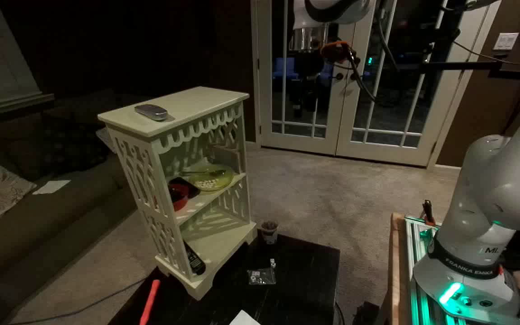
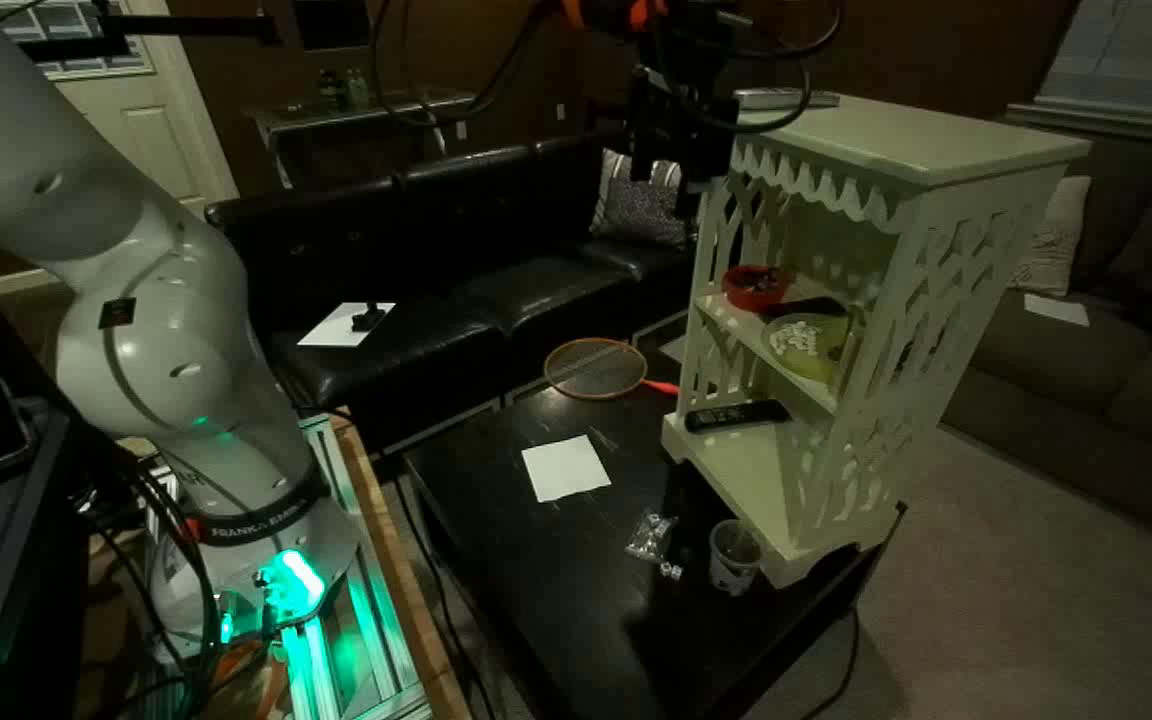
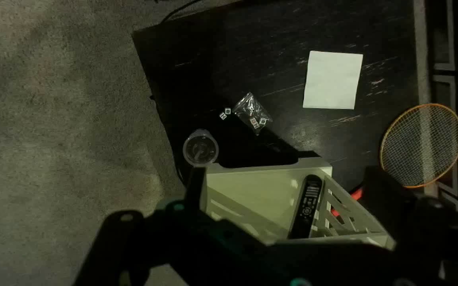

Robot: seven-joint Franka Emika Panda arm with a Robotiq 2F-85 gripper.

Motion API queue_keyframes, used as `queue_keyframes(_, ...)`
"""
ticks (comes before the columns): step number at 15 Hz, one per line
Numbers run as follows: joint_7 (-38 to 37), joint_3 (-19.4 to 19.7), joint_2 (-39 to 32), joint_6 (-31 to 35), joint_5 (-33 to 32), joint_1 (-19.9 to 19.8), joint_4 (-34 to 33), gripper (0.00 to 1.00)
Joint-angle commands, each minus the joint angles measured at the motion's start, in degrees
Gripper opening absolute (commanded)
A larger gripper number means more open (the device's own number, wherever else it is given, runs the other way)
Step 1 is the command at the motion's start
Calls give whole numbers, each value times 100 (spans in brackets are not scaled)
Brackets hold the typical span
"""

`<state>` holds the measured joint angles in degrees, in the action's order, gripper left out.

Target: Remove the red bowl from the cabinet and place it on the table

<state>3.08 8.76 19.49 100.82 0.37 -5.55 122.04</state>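
The cabinet [image 2: 841, 240] opens toward the edge of the tabletop [image 2: 556, 570] nearest the robot base [image 2: 236, 555], leaving passage beneath scalloped trim [image 1: 200, 125] between lattice sides [image 2: 901, 390], though a green dish [image 1: 226, 177] flanks the red bowl [image 2: 751, 293] and a cup [image 2: 733, 572] stands near the adjoining edge.

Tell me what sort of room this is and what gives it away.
Most likely a living room in a home: there is a long black sofa, a low black table near it, and a carpeted floor.
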Motion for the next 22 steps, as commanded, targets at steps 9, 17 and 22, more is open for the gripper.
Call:
queue_keyframes(9,-116,-207,-78,1761,1978,328,2117,100)
queue_keyframes(17,-52,-498,-459,2344,2199,566,2651,100)
queue_keyframes(22,-462,-562,-814,3899,3929,813,2862,100)
